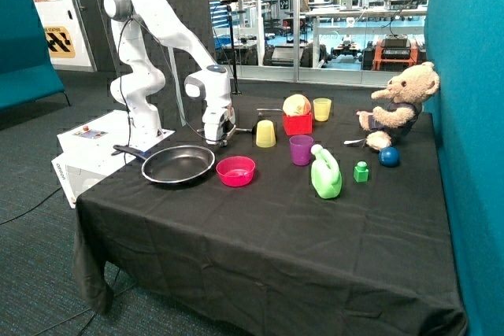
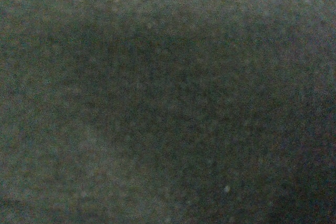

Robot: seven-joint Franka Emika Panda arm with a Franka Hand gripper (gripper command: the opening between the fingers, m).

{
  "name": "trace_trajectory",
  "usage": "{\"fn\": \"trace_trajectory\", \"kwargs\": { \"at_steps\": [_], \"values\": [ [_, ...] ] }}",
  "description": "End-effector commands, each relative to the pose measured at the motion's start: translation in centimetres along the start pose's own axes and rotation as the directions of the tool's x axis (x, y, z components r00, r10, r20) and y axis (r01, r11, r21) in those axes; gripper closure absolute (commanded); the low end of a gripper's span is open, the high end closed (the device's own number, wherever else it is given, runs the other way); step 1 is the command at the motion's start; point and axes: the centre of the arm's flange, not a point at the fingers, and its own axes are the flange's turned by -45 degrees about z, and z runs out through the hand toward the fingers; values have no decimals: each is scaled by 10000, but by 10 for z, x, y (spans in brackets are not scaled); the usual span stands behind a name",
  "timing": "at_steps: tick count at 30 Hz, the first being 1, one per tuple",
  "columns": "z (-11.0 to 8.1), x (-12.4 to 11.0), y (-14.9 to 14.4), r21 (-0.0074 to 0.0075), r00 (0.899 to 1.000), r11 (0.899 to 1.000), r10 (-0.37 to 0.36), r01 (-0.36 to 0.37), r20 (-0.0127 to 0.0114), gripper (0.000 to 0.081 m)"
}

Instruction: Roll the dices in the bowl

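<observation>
Beside the frying pan (image 1: 179, 165), on its side toward the purple cup (image 1: 301, 149): the bowl (image 1: 235, 171), pink, shallow, upright on the black tablecloth (image 1: 268, 241), its rim almost touching the pan's rim.

Dices: not visible in either view; whether they lie on the cloth or at the gripper cannot be told.

Gripper (image 1: 216, 138): just beyond the pan's far rim, low over the cloth, pointing down. From it the bowl lies toward the table's front edge and slightly toward the purple cup, near, with only the pan's rim close to the path.

Jaws: opening cannot be told; the wrist view shows only dark cloth.

Farther from the pan: yellow cup (image 1: 266, 133), red box (image 1: 298, 123), green jug (image 1: 326, 173), teddy bear (image 1: 400, 105).

Judgement: the coming move probably lifts the gripper off the cloth.
</observation>
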Motion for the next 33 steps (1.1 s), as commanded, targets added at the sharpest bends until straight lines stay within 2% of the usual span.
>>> {"fn": "trace_trajectory", "kwargs": {
  "at_steps": [1, 11, 17, 23, 33],
  "values": [
    [-14, 0, -4, -4, 9998, 9998, -188, 188, 19, 808],
    [-63, 6, -27, -2, 9928, 9928, -1198, 1198, 20, 808],
    [-86, 22, -44, -1, 9877, 9877, -1563, 1563, 20, 808],
    [-104, 46, -53, -1, 9890, 9890, -1481, 1481, 20, 808],
    [-133, 92, -41, -3, 9990, 9990, -439, 439, 19, 808]
  ]
}}
